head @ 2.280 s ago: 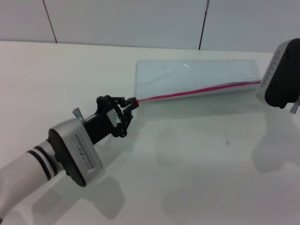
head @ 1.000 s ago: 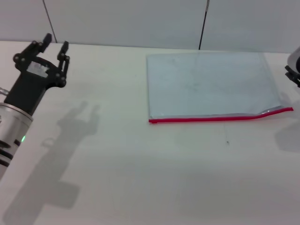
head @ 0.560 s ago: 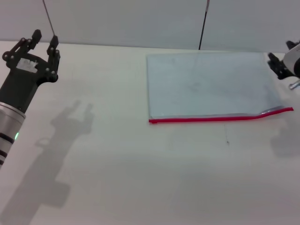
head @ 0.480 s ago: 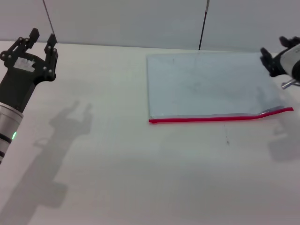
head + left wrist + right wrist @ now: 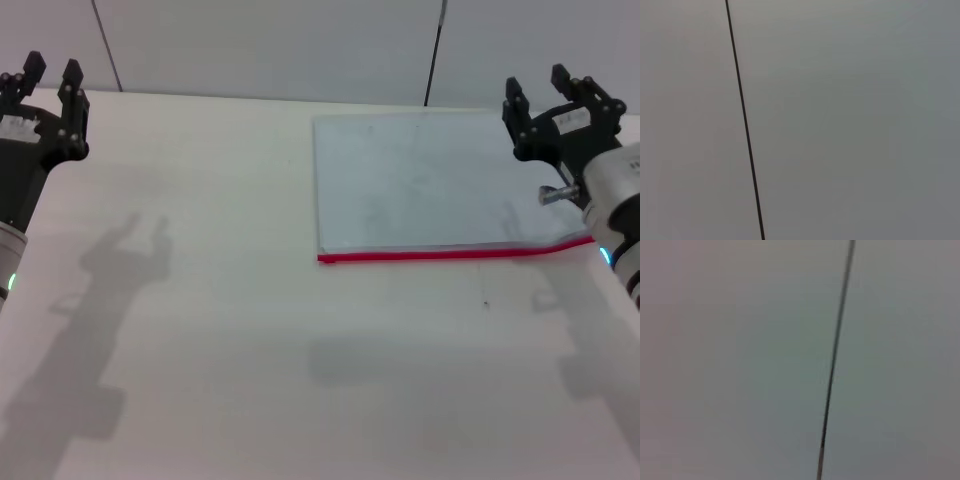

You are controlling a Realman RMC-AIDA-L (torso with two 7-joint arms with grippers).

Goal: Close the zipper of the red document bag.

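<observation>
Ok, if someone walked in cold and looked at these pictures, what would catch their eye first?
The bright red zipper along the near edge of the red document bag, lying flat on the white table. Then the two open black grippers raised at either side: the left gripper far left, the right gripper over the bag's far right corner.

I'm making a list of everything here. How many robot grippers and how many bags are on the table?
Grippers: 2 (left gripper, right gripper)
Red document bag: 1, lying flat on the table
Total: 3
</observation>
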